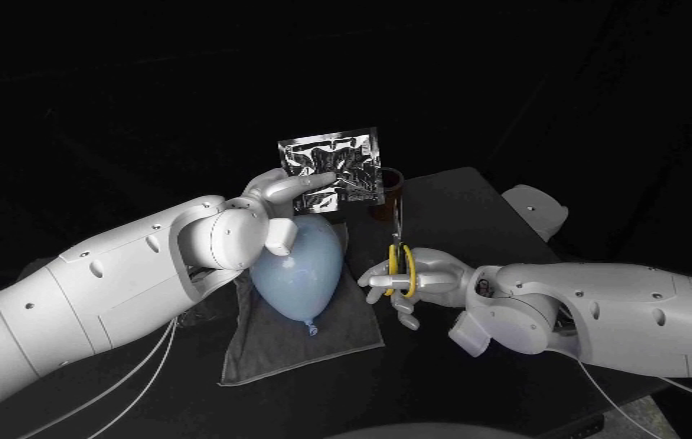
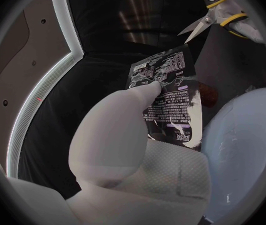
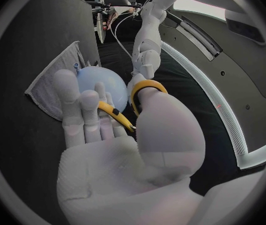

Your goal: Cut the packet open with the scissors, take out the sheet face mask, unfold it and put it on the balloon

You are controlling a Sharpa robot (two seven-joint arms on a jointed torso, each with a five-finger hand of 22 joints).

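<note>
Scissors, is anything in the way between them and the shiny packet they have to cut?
Nothing visible is. The right hand holds the scissors with the blades pointing up at the packet's edge, and the left hand holds the packet in the air. The balloon lies lower down, out of the way.

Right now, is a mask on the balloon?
No: the balloon lies bare on the cloth, while the left robot hand holds the packet.
</note>
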